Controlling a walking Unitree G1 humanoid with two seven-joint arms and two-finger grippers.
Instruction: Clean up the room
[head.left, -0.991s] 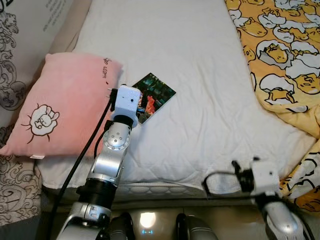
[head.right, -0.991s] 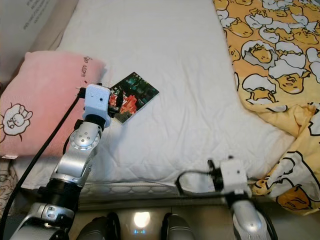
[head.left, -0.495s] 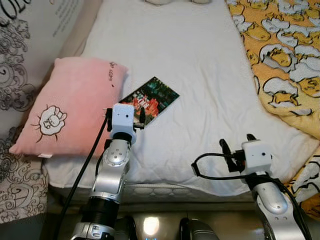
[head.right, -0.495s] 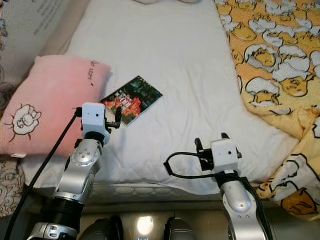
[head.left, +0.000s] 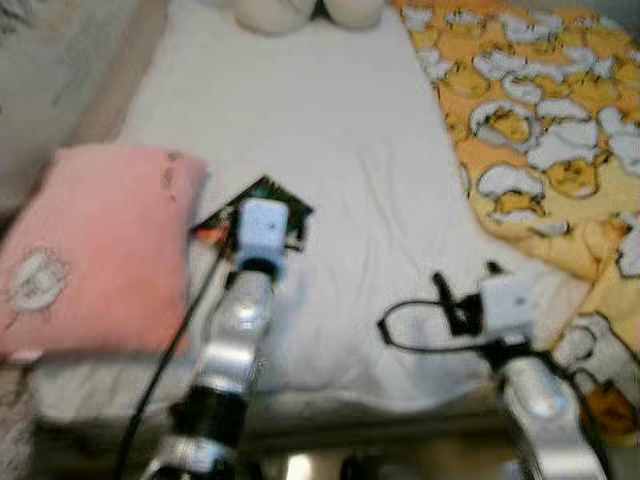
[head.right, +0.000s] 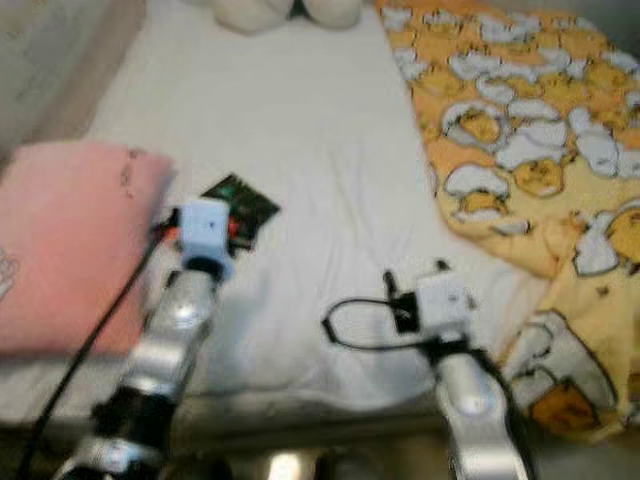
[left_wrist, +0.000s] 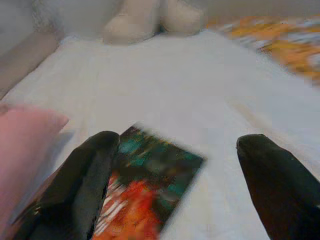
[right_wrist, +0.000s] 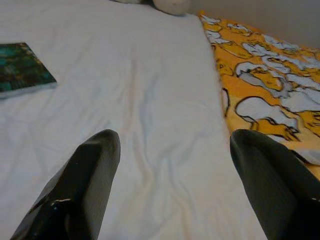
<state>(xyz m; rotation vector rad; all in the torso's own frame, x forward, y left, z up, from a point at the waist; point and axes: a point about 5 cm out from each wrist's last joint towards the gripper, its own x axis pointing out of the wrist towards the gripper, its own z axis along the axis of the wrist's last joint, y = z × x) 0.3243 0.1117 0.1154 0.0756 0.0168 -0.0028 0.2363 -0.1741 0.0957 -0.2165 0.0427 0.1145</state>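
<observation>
**Left gripper hung over the book on the bed**

No box, bin or basket showed in any view. The book (head.left: 262, 205), its cover dark green and red, lay flat on the white sheet (head.left: 350, 170) of the bed, held by nothing. The pink pillow (head.left: 85, 250) sat at the book's 9 o'clock, close beside it, and the yellow patterned blanket (head.left: 530, 140) lay well apart at its 3 o'clock. A pale stuffed toy (head.left: 300, 10) rested at 12 o'clock, at the far end of the bed.

The left gripper (left_wrist: 177, 185) was over the near end of the book, its two black fingers (left_wrist: 80, 185) spread wide with the cover between them and gripping nothing. The right gripper (right_wrist: 175, 185) hovered above bare sheet at about 4 o'clock from the book, its fingers likewise spread wide and empty.

Against half a second before, the whole picture had shifted and blurred, so the camera had moved; more of the stuffed toy came into sight at the top. The left arm had reached farther forward, its wrist now covering part of the book where before it overlapped only the left edge. The right arm stayed raised over the bed's near edge. The book kept its place beside the pillow.
</observation>
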